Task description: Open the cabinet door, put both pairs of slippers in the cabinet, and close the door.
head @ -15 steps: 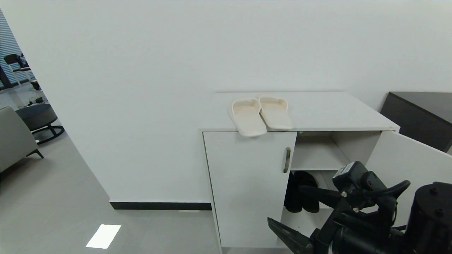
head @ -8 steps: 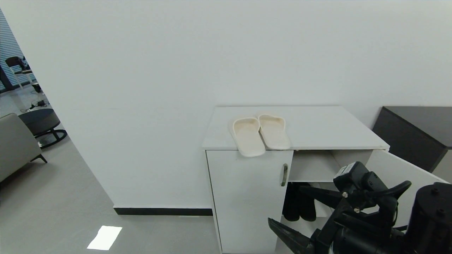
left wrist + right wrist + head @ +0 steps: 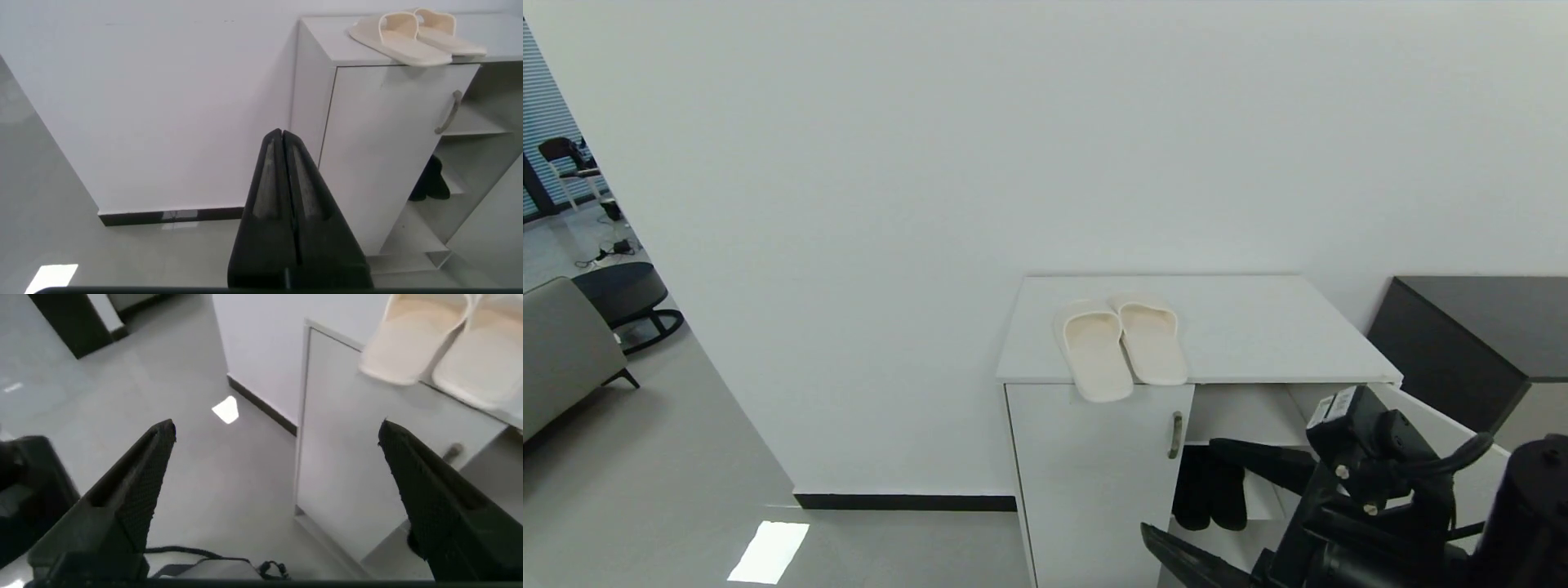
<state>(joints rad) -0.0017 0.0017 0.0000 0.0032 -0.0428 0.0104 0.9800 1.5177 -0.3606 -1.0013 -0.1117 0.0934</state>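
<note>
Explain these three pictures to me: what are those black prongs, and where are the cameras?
This is a two-armed robot on wheels. The wide picture comes from a camera on its head; the other two from its wrists. The black prongs are its grippers: the left gripper is shut and empty, the right gripper open and empty. A white cabinet stands ahead, its right side open. On top lie cream slippers; black slippers sit inside.
</note>
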